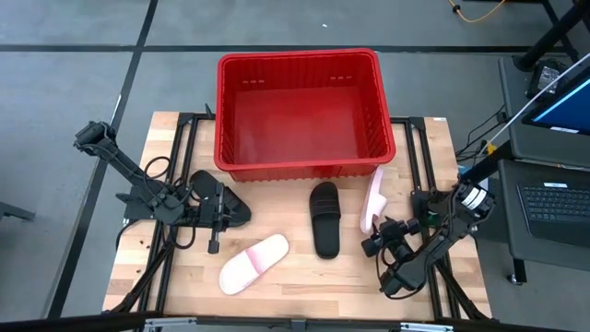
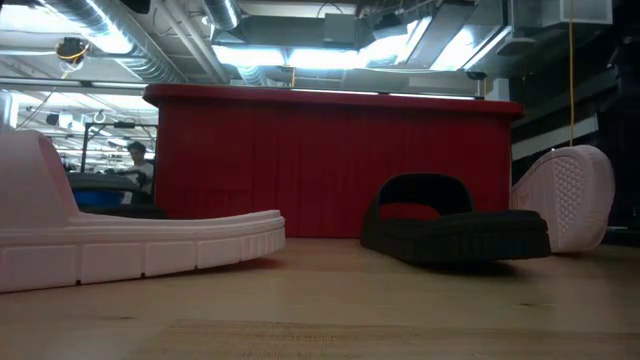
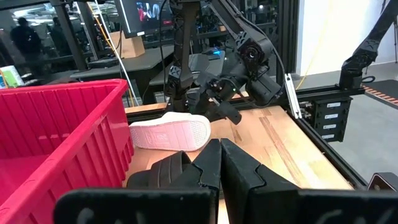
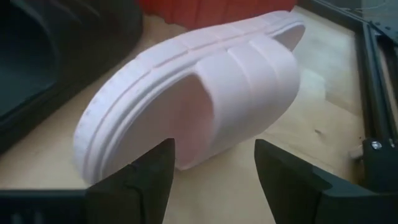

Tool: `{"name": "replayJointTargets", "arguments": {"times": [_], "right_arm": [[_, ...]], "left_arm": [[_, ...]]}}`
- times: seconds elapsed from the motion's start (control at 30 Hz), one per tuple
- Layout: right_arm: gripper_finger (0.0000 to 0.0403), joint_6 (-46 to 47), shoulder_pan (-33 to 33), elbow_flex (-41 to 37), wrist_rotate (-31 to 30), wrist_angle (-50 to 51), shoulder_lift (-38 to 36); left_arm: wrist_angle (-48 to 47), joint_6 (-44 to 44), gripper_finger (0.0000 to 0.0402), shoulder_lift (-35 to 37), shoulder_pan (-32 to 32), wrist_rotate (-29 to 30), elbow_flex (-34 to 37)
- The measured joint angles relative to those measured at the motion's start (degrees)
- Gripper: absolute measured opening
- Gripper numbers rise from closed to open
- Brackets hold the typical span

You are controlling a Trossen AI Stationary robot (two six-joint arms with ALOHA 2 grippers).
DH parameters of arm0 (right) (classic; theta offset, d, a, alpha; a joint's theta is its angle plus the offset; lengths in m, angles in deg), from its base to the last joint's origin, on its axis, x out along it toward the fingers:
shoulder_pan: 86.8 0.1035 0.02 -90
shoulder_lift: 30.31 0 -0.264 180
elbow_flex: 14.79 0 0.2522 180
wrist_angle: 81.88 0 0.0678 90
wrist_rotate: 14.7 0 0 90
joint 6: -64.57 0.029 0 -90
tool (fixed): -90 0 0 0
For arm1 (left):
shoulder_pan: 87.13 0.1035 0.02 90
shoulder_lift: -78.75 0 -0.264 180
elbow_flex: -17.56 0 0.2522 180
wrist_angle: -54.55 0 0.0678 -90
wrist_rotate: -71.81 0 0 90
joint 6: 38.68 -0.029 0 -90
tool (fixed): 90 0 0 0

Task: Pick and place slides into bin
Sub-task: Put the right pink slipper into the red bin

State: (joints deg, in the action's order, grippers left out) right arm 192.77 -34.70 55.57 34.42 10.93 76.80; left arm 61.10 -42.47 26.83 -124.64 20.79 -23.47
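The red bin [image 1: 300, 57] stands at the table's far middle. In front of it a black slide [image 1: 324, 219] lies flat, sole down. A pale pink slide [image 1: 253, 264] lies flat toward the near left. Another pink slide [image 4: 205, 93] rests on its long side edge by the bin's near right corner [image 1: 372, 198]. My right gripper [image 4: 211, 180] is open, slanting down at this slide from the near right, one finger on either side of its strap, not touching. My left gripper [image 3: 221, 155] is shut on nothing, level above the table's left side [image 1: 241, 212].
Black frame rails [image 1: 433, 166] run along the table's left and right edges. A laptop and stands [image 1: 553, 198] sit beyond the right edge. Bare wood [image 1: 304, 286] shows along the near edge, between and in front of the slides.
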Motion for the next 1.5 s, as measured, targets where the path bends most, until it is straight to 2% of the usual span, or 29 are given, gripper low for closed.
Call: {"name": "replayJointTargets", "arguments": {"times": [0.7, 0.83, 0.9, 1.0, 1.03, 1.23, 1.4, 1.5], "right_arm": [[0.0215, 0.63, -3.57, -4.04, -0.37, -1.56, 0.0], [0.0174, 0.61, -3.61, -4.04, -0.31, -1.54, 0.0], [0.0129, 0.62, -3.61, -4.04, 0.01, -1.54, 0.0], [0.0038, 0.62, -3.61, -4.04, 0.27, -1.71, 0.0], [0.0022, 0.57, -3.61, -4.04, 0.31, -1.81, 0.0], [0.0012, 0.52, -3.48, -3.21, 0.29, -2.89, 0.0], [0.0012, 0.13, -1.93, 0.69, 0.93, -1.22, 0.0], [0.0012, -0.24, -0.81, 3.58, 3.51, 0.33, 0.0]], "left_arm": [[-0.92, 0.0, 0.0002, -0.04, -0.01, 0.0, 0.0], [-0.91, 0.02, 0.0002, -0.04, 0.01, 0.0, 0.0], [-0.91, 0.04, 0.0002, -0.04, 0.0, 0.0, 0.0], [-0.92, 0.04, 0.0002, -0.04, 0.01, 0.0, 0.0], [-0.9, 0.06, 0.0002, -0.04, -0.01, 0.0, 0.0], [-0.9, 0.2, 0.0002, -0.04, 0.01, 0.0, 0.0], [-0.92, 0.21, 0.0002, -0.04, 0.01, 0.0, 0.0], [-0.9, 0.47, 0.0002, -0.04, 0.0, 0.0, 0.0]]}}
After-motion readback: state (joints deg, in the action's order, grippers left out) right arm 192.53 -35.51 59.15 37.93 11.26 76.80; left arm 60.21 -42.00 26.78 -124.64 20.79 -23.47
